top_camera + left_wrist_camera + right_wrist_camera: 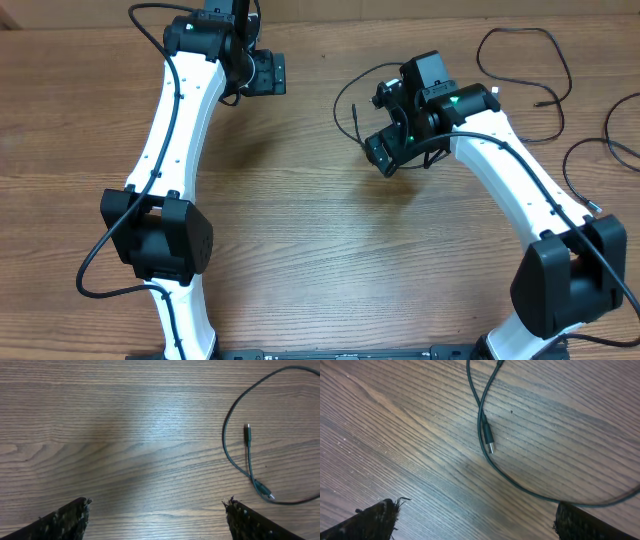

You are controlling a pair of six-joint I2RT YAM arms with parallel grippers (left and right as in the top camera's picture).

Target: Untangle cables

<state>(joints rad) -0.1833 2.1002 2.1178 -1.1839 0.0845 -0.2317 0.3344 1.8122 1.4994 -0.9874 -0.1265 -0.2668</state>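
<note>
Three thin black cables lie apart on the wooden table. One cable (338,98) loops at centre, partly under my right arm. A second cable (566,80) loops at the back right, and a third (568,170) curls at the right edge. My left gripper (270,72) is open and empty at the back, left of the centre cable. Its wrist view shows that cable (226,442) to the right of the open jaws (157,506). My right gripper (379,152) is open and empty just above the centre loop. Its wrist view shows the cable's silver-tipped plug (489,442) ahead of the jaws (475,509).
The wooden table (300,230) is bare in the middle and front. Both white arms reach in from the front edge. Thick black wires run along each arm.
</note>
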